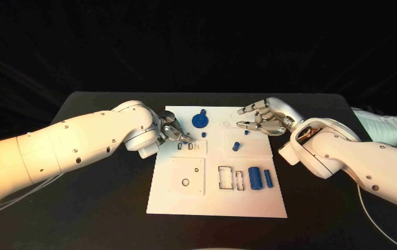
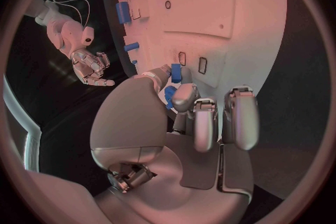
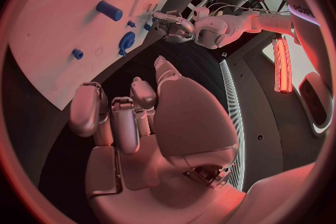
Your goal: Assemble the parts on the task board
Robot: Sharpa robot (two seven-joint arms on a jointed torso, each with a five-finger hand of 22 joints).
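Observation:
The white task board (image 1: 170,195) lies in the middle of the black table. My left hand (image 1: 174,132) is at the board's left edge and pinches a small blue part (image 2: 176,72) between thumb and finger, right beside two small rectangular slots (image 2: 182,59). The same hand (image 3: 175,25) also appears in the right wrist view. A blue gear-shaped part (image 1: 199,119) stands on the board near the far edge. My right hand (image 1: 263,118) hovers over the board's far right corner with its fingers apart and nothing in them.
A small blue peg (image 1: 237,145) stands mid-board. Two longer blue parts (image 1: 255,177) lie beside rectangular cut-outs at the board's right. A square recess with a round hole (image 1: 186,182) is at the near left. The black table (image 1: 99,204) surrounds the board.

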